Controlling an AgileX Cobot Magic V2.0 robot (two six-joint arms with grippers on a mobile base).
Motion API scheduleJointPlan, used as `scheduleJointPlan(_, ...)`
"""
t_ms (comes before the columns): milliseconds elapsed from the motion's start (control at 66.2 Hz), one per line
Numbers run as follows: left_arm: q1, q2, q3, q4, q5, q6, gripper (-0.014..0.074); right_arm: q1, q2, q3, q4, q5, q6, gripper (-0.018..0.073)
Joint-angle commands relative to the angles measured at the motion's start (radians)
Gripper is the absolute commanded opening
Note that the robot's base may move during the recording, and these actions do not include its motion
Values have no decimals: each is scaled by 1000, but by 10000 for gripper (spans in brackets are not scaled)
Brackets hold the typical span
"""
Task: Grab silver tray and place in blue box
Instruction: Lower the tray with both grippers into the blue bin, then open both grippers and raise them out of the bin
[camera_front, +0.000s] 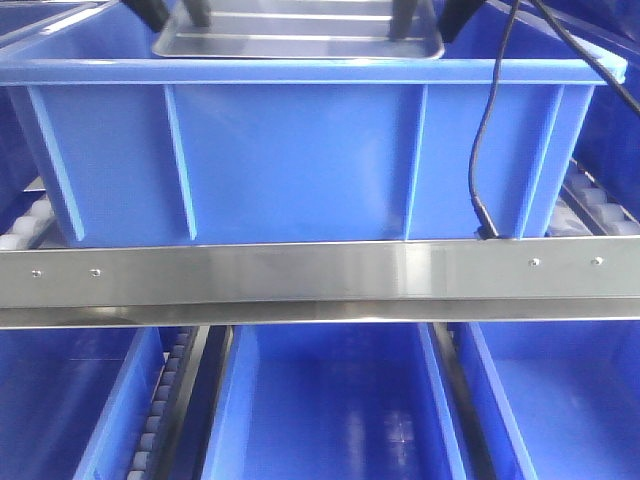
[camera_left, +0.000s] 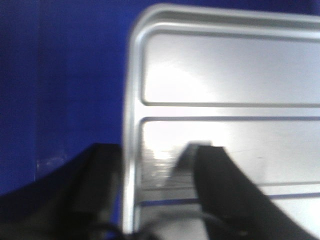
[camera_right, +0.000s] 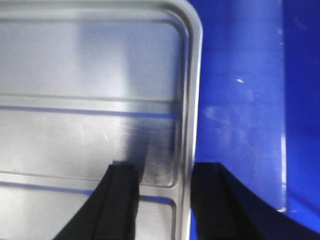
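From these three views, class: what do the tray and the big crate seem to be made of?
Silver tray: likely brushed metal, with soft glare, pressed ridges and a rolled rim. Blue box: apparently moulded plastic, with uniform glossy blue colour, vertical ribs and a thick lip.

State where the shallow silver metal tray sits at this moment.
In the front view, the shallow silver metal tray is at top centre, level with the rim of the large blue plastic crate, gripped on its side rims by the left gripper and right gripper.
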Motion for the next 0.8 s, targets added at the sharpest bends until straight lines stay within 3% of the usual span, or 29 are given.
scheduleJointPlan(0,-7,-50,-38,13,-59,-1,404,1,-57,-42,12,-103,-5,376)
scheduleJointPlan(106,-5,-47,-38,77,-44,-2,388,-12,-57,-42,12,-103,-5,376)
scheduleJointPlan(408,23,-47,-38,67,-36,-19,378,-22,-57,-42,12,-107,-5,372)
scheduleJointPlan(499,23,-47,-38,62,-36,-19,247,-22,-57,-42,12,-110,-5,321)
scheduleJointPlan(605,23,-47,-38,52,-36,-19,-3,-22,-57,-42,12,-107,-5,123)
scheduleJointPlan(650,23,-47,-38,54,-36,-19,24,-22,-57,-42,12,-109,-5,34)
scheduleJointPlan(786,23,-46,-38,54,-40,-19,11,-22,-57,-42,12,-142,-5,66)
